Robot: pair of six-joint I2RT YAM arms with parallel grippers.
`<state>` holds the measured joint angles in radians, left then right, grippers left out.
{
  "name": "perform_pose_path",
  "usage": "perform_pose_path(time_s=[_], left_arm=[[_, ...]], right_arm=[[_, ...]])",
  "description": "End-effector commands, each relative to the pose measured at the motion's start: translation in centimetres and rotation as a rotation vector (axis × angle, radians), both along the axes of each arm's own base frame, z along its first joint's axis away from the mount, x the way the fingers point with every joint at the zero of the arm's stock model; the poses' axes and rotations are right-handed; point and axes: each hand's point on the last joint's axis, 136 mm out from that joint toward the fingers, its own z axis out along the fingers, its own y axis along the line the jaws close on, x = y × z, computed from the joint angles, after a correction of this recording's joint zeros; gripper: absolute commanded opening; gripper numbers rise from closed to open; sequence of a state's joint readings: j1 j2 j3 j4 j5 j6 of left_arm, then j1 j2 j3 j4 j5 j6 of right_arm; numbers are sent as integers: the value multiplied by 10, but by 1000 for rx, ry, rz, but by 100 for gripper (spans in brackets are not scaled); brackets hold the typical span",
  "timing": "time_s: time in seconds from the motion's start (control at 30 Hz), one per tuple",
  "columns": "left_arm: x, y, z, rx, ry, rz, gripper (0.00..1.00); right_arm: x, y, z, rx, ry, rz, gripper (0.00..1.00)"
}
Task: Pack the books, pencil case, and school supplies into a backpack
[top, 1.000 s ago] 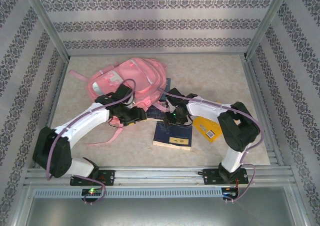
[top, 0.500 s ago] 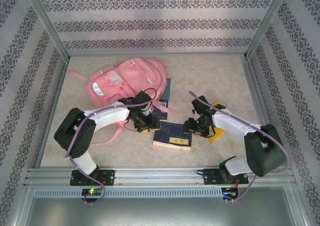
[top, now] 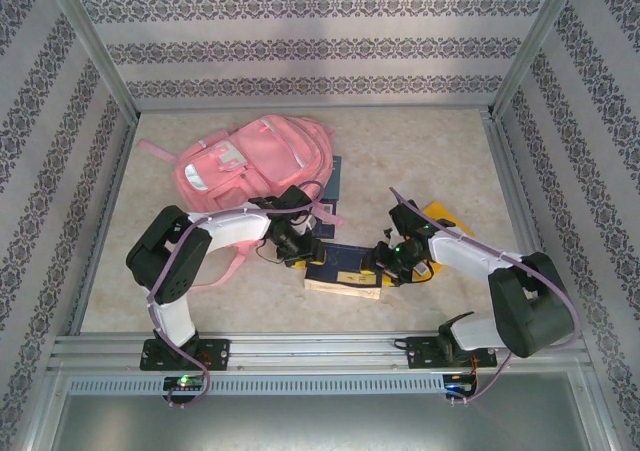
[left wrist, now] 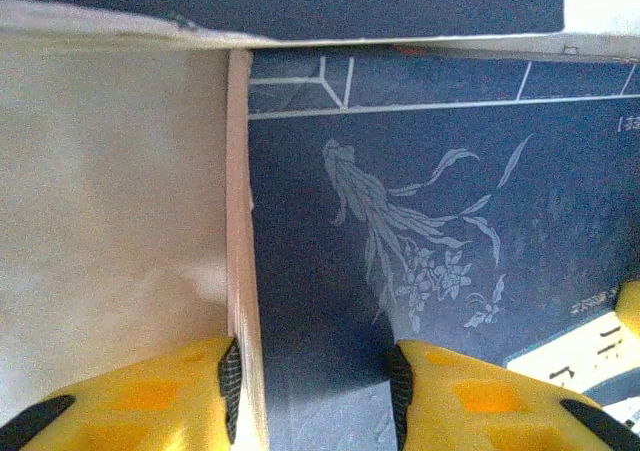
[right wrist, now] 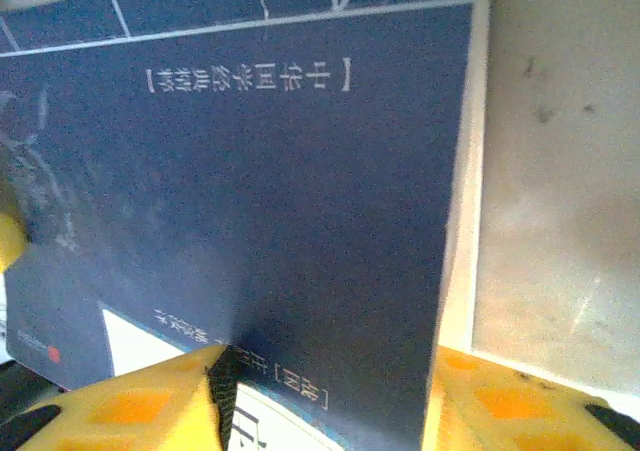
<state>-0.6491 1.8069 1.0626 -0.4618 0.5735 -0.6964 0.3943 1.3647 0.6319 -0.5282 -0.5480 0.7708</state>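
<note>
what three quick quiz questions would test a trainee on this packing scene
1. True or false: the backpack lies on the far left part of the table.
2. The left fingers and the right fingers each straddle an edge of: A the backpack, B the near navy book, C a teal notebook?
3. Fill in: seen from the top camera, the yellow-orange book lies to the near navy book's ___.
Key: 1 true; 2 B; 3 right.
</note>
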Motion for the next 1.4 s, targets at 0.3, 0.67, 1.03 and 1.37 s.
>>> perform_pose_path(time_s=[0.3, 0.67, 1.03, 1.37], left_arm=[[-9, -10, 2, -42, -10, -58, 40], [-12, -17, 2, -88, 16, -50, 38], [-8, -12, 6, -68, -8, -40, 38], [-3, -1, 30, -29, -83, -82, 48]], right_arm=[[6, 6, 24, 126, -33, -42, 46], [25, 41, 31, 450, -37, -87, 60], [39, 11, 32, 382, -127, -218, 62], [25, 5, 37, 351, -147, -152, 39]])
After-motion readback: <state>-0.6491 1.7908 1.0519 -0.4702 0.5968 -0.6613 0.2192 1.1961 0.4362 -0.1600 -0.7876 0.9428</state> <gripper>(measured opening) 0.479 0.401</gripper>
